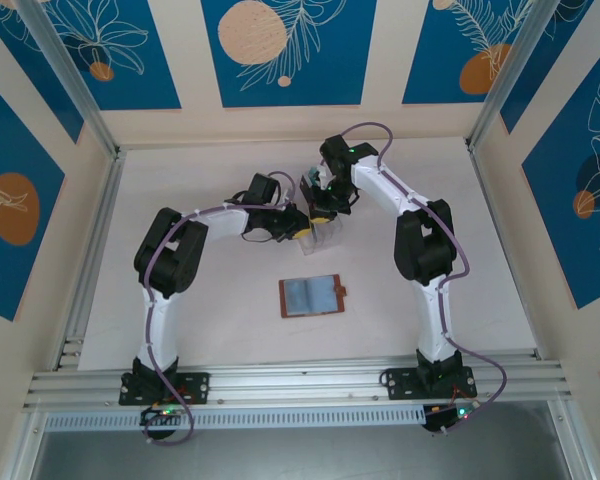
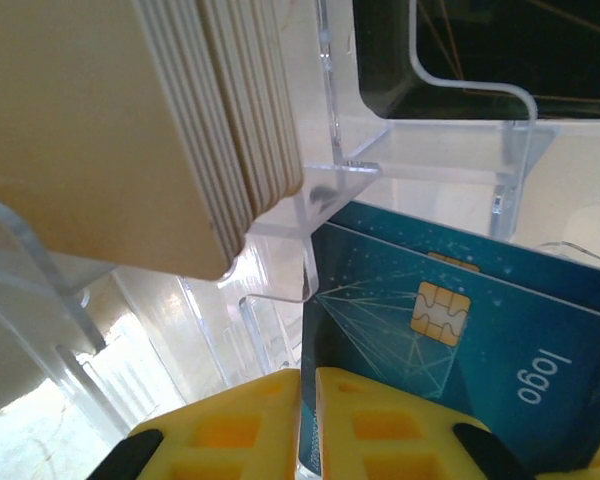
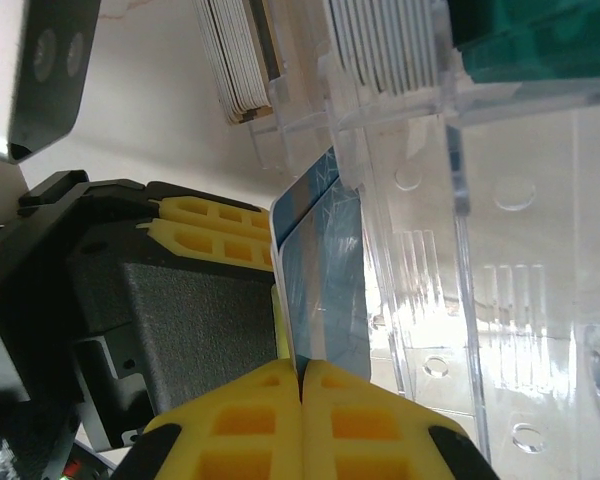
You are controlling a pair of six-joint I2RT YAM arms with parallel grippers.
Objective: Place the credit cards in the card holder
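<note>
- Credit cards (image 2: 100, 130): seeing cream ones stacked in the clear rack (image 2: 330, 180), just up and left of the left claw (image 2: 308, 400).
- Seeing a blue card (image 2: 480, 340) with a chip and "logo" print face-on just beyond that left claw, fingers slightly apart.
- Right claw (image 3: 300, 385): clamped tight on a blue card edge, far end up against the rack.
- Looks like two blue cards layered there; can't tell which claw has which, or if the left one has either.
- Whitish stack (image 3: 390, 50) and teal stack (image 3: 540, 50) in slots beyond the right claw.
- Card holder (image 1: 312, 296) lying open flat on the table (image 1: 230, 330), well apart from both claws, toward the arm bases.
</note>
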